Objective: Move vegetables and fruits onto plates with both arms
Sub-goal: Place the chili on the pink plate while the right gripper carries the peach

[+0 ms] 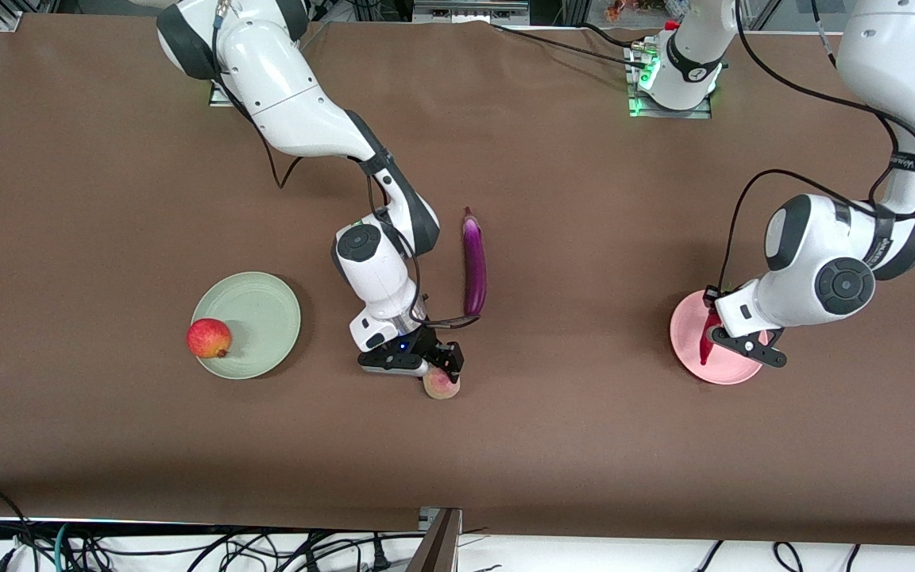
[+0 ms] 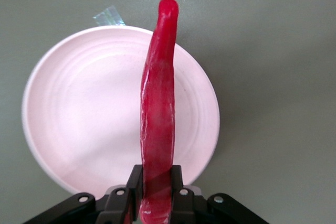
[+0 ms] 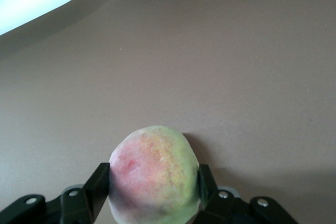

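Front view: the right gripper [image 1: 435, 367] is down at the peach [image 1: 441, 385], nearer the camera than the eggplant [image 1: 474, 266], its fingers [image 3: 94, 188] closed against the fruit's two sides; whether the peach rests on the table [image 1: 108, 175] is hard to tell. The left gripper [image 1: 731, 343] hangs over the pink plate [image 1: 723, 369], pinching the chili pepper [image 2: 157, 114]. The pomegranate [image 1: 208, 338] sits on the green plate's [image 1: 263, 314] rim.
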{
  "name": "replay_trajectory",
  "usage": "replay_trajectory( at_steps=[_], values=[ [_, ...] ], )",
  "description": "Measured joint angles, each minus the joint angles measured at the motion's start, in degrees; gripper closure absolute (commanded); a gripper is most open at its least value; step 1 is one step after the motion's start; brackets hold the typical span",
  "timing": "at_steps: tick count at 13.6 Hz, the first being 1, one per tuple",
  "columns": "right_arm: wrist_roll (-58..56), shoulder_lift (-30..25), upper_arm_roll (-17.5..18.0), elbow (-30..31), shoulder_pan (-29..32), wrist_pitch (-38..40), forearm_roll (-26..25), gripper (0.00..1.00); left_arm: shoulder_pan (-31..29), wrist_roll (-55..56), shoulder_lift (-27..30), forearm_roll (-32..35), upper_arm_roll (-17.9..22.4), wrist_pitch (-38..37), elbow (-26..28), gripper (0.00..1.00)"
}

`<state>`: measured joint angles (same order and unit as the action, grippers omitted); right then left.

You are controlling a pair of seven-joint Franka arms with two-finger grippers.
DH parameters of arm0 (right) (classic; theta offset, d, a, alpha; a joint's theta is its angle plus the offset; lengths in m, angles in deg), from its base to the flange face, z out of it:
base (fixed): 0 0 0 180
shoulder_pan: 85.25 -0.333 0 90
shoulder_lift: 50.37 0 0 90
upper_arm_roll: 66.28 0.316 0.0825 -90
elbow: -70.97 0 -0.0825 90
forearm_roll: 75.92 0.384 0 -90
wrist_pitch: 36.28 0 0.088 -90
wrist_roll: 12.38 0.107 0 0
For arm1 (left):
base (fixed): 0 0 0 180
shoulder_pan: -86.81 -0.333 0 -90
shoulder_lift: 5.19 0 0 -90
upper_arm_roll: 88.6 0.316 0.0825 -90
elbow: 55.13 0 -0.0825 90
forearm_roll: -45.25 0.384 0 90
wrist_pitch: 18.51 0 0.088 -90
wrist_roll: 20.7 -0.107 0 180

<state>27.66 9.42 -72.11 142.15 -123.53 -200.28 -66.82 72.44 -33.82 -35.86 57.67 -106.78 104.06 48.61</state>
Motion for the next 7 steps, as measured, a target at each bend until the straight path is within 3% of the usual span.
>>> replay_trajectory(
  at_steps=[1, 3, 7],
  values=[
    [0.0, 0.0, -0.3, -0.1, 0.1, 0.2, -0.3, 0.89, -0.1, 0.0, -1.0, 0.0, 0.0, 3.0, 1.5, 1.00],
    [0.0, -0.9, -1.4, -0.2, 0.4, 3.5, -0.5, 0.89, -0.1, 0.0, -2.5, 0.0, 0.0, 6.2, 2.9, 0.01],
    [-5.4, -9.3, -3.4, -0.4, 4.4, 23.3, -0.6, 0.88, -0.2, -0.2, -1.7, 0.0, 0.0, 6.8, 2.4, 0.00]
  ],
)
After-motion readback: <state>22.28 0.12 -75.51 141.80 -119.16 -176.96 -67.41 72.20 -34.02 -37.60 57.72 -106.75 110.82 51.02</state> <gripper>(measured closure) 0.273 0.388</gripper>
